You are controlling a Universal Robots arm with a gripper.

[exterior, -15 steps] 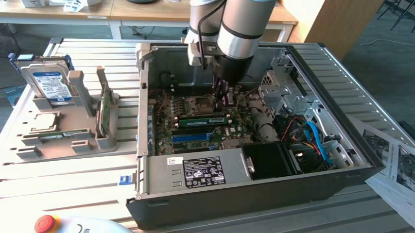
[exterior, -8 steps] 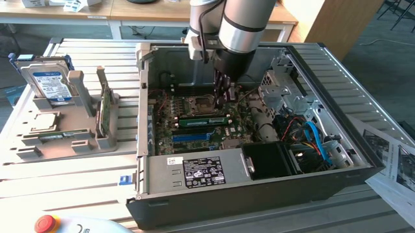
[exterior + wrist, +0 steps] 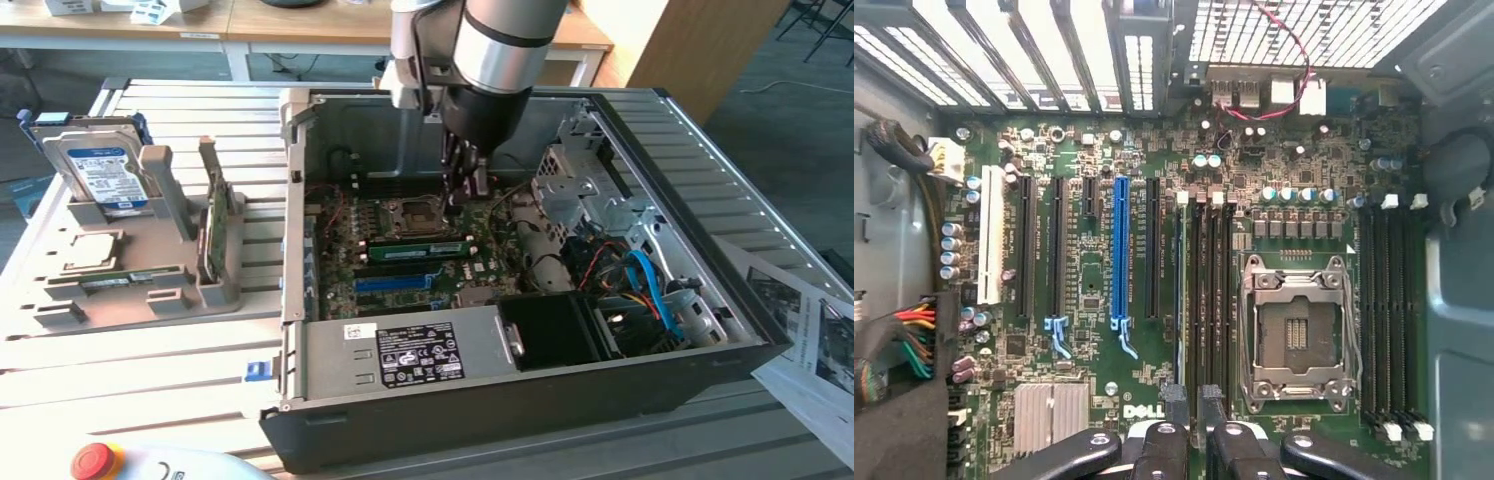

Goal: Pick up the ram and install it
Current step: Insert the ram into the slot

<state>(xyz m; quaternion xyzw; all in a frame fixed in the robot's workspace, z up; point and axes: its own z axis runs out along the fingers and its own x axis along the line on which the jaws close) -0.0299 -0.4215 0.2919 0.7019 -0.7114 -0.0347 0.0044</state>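
Hovering my gripper (image 3: 1191,400), jaws apart and empty, above the motherboard (image 3: 1094,420), where the ram (image 3: 416,250) already stands in a slot just near of the processor socket (image 3: 407,213); latching unclear, and a like stick (image 3: 127,281) lies in the tray (image 3: 147,305) at the exterior view's left.

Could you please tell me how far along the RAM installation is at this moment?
Done, apparently: a slim green ram stick stands in a black motherboard slot near the empty metal-framed CPU socket. In hand: nothing; the gripper hovers open over that stick's end. Left: whether it is fully latched cannot be told; a similar green stick lies in the grey tray.
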